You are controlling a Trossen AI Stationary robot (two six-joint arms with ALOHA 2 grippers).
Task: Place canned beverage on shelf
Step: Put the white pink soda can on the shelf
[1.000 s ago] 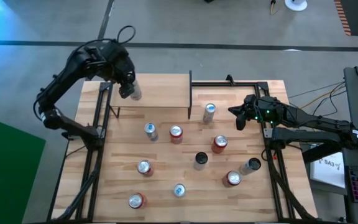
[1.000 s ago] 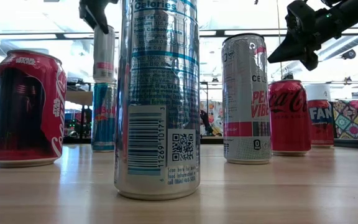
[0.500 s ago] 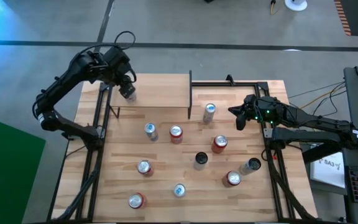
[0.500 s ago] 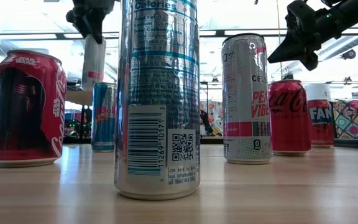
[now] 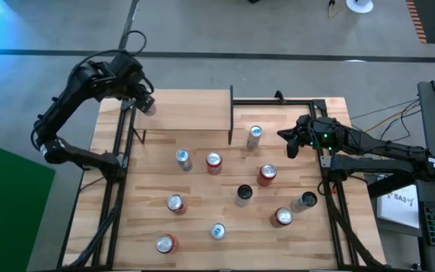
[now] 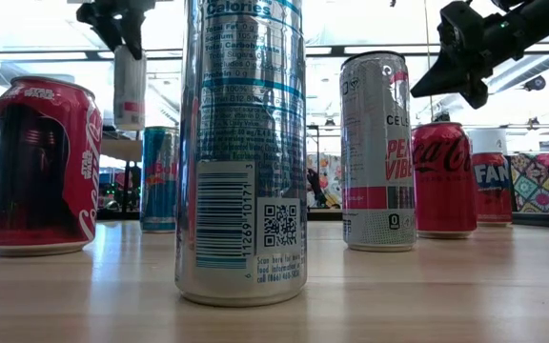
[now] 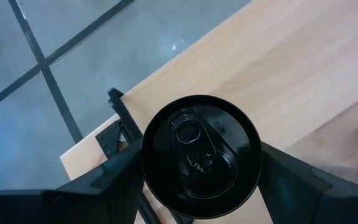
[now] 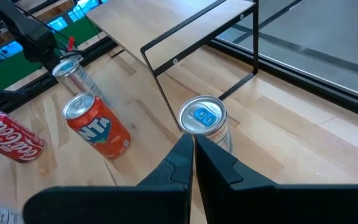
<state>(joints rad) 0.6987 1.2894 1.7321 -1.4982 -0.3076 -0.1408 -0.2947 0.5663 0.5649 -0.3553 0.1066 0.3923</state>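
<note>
My left gripper hangs over the left end of the shelf, a light wood board on black uprights at the table's far side. It is shut on a silver can with a pink band and a black top. The can is in the air above the board. My right gripper waits shut above the table's right part, close to a standing silver can. My left gripper pinches the can's side wall just under the top rim between its two fingers, one on each side. The fingers come from above, slanting down. The can hangs about upright below them, lifted clear of the shelf board.
Several cans stand on the tabletop: red ones, silver ones, and a black one. A black metal frame stands right of the shelf.
My left gripper has carried the can toward the table's left and far edge, from over the shelf's left part to its left end. The wrist rolled on the way. The can tipped midway and now hangs about upright again.
</note>
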